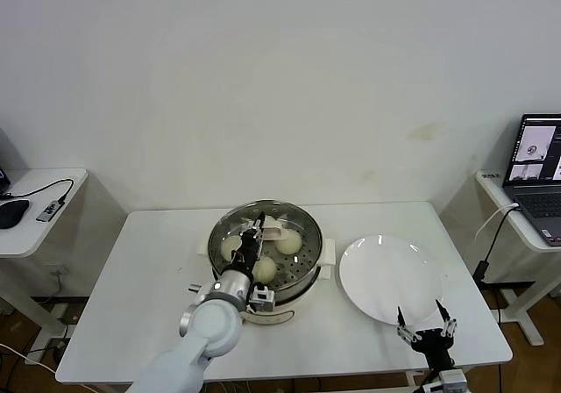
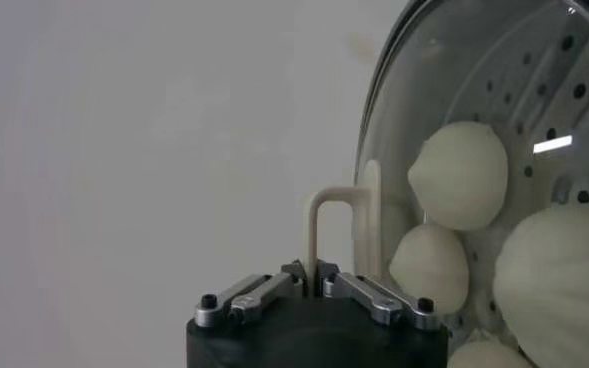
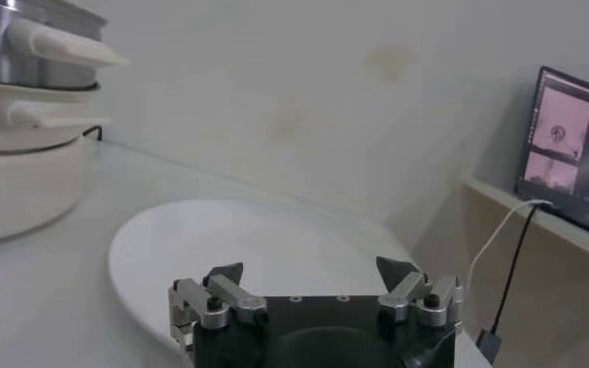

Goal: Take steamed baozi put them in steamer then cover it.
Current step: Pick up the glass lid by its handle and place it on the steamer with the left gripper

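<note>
Nearest the head camera: left arm, reaching forward over the steamer. Left tool has its jaws drawn together on the thin cream handle of the cover. In the left wrist view the handle loop stands up directly out of the pinch. The glass cover appears to sit on, or just above, the steamer's rim; whether it is fully seated all round cannot be told from here, as the arm hides the near edge.

Steamed baozi lie inside the steamer on the perforated tray, seen through the glass. Three are plain in the head view; the wrist view suggests a fourth at the frame edge.

Plate: just beside the steamer, on its right, bare. Right tool hangs past the plate's near edge, on the side away from the steamer, jaws standing wide apart and holding nothing. Idle.

Judgement: final step, covering. To do it well:
- keep the cover level and centred over the steamer before letting go;
- confirm the steel rim meets the pot rim all round, no bun pinched;
- part the jaws only once the weight is borne by the steamer, then lift straight up clear of the handle so it is not dragged sideways.
</note>
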